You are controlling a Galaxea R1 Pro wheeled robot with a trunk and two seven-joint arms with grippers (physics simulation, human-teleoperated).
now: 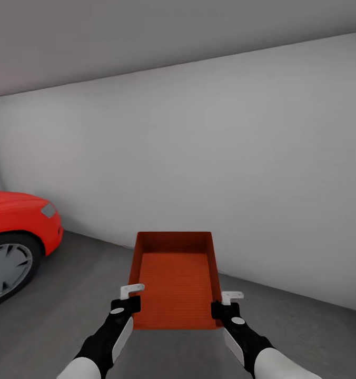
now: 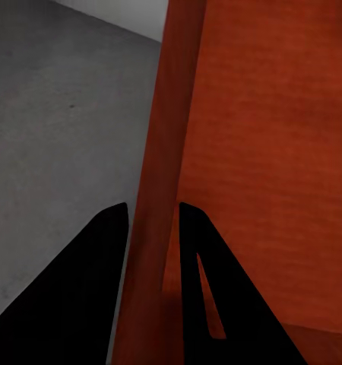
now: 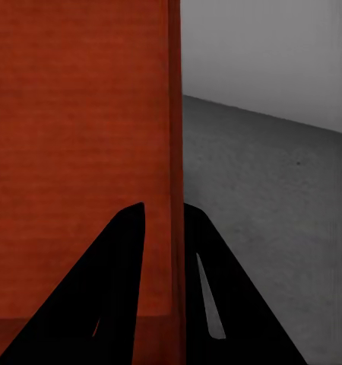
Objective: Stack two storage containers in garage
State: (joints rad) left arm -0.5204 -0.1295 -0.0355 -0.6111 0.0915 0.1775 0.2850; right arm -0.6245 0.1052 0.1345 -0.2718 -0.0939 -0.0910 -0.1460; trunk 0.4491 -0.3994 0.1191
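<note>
Orange-red storage container [image 1: 175, 279], lower centre of the head view, held above the dark grey floor [image 1: 83, 295]: left gripper [image 1: 131, 304] and right gripper [image 1: 220, 305] each clamp a side wall; red car [image 1: 17, 231] at left

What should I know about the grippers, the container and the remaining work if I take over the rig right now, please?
Left gripper: shut on the left wall of the storage container, one finger on each side of the wall.
Right gripper: shut on the right wall in the same way.
Location: the garage, facing a white wall, with the red car to the left.
Done: this container has reached the garage and seems held above the grey floor.
Left: set it down. I cannot see the second container here, so find it before deciding whether this one goes on the floor or on top.
</note>
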